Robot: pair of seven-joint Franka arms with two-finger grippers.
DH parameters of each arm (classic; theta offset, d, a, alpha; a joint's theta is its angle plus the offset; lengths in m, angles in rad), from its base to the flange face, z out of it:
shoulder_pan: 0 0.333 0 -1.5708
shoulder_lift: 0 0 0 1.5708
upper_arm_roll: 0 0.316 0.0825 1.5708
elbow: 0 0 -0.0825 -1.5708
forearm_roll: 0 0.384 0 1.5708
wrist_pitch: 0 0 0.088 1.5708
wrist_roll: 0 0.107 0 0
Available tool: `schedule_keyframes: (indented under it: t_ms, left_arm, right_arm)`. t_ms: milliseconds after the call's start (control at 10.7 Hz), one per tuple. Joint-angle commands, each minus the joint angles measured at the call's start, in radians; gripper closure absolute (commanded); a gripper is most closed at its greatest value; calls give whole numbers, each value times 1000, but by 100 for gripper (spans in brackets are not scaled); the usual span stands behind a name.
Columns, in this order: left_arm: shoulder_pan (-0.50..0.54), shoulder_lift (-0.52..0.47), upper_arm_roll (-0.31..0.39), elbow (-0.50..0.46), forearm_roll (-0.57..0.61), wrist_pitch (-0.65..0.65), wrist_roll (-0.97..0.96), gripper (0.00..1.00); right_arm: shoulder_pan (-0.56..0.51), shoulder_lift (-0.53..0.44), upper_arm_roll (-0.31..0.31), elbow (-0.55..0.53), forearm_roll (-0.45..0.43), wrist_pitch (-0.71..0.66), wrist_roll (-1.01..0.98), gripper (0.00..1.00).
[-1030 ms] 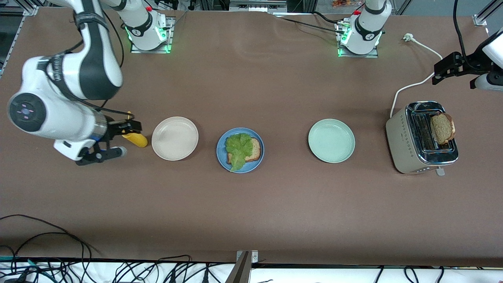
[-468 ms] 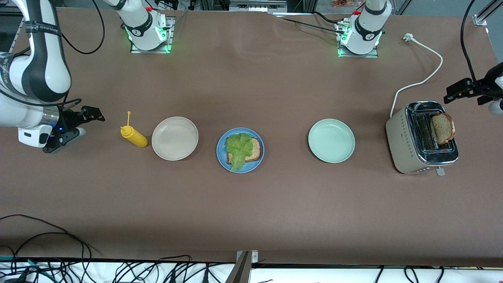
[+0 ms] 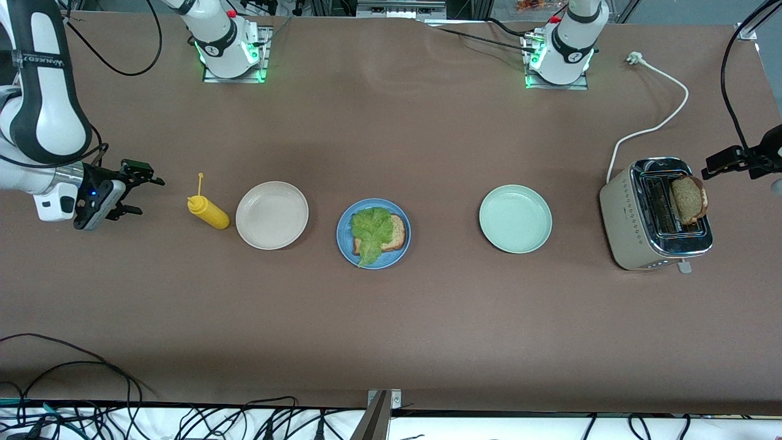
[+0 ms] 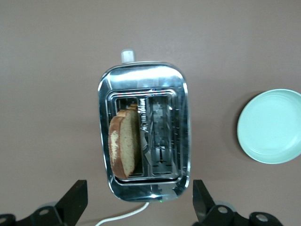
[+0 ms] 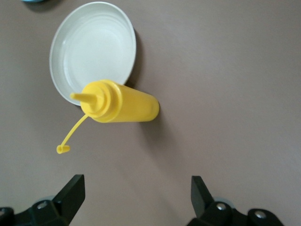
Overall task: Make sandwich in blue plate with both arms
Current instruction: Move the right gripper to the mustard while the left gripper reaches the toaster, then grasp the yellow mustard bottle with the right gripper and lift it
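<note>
The work surface is a brown table (image 3: 427, 318); a bundle of black cables (image 3: 183, 421) runs along the lower edge of the frame. Two green-lit arm bases stand at the upper edge.

Three plates lie in one row across mid-frame: one beige-white plate (image 3: 272, 215), one blue plate (image 3: 373, 233), one pale green plate (image 3: 515, 219). The blue plate, at frame center, carries one bread slice (image 3: 398, 232) with one lettuce leaf (image 3: 370, 231) on top. A second bread slice (image 3: 688, 199) stands in one toaster (image 3: 641, 214) at the right of the frame. One yellow squeeze bottle (image 3: 208, 211) stands beside the beige-white plate.

The right gripper (image 3: 135, 189), at the left edge of the frame, has its fingers spread and empty. The left gripper (image 4: 138, 200) hangs over the toaster, fingers spread wide and empty.
</note>
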Motion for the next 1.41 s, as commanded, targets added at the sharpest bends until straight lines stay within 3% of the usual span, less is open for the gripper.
schedule_keyframes:
  t_ms: [0,375,656,937,1218,1311]
  left_arm:
    - [-3,-16,55,-136,15,135,46,2]
    - [-3,2,95,-244,14,241,80,6]
    - [-3,30,95,-245,8,265,80,6]
    - [-8,30,95,-238,6,265,80,5]
    - [-10,40,94,-238,4,275,80,6]
    - [-10,45,95,-238,3,286,80,6]
  right_arm:
    - [-59,55,18,-19,165,16,-285,0]
    - [-96,175,18,-19,490,2,-774,0]
    - [-103,235,18,-44,669,-70,-1012,0]
    - [-105,277,22,-67,766,-151,-1128,0]
    - [-105,309,24,-67,806,-233,-1148,0]
    - [-105,310,24,-67,823,-240,-1158,9]
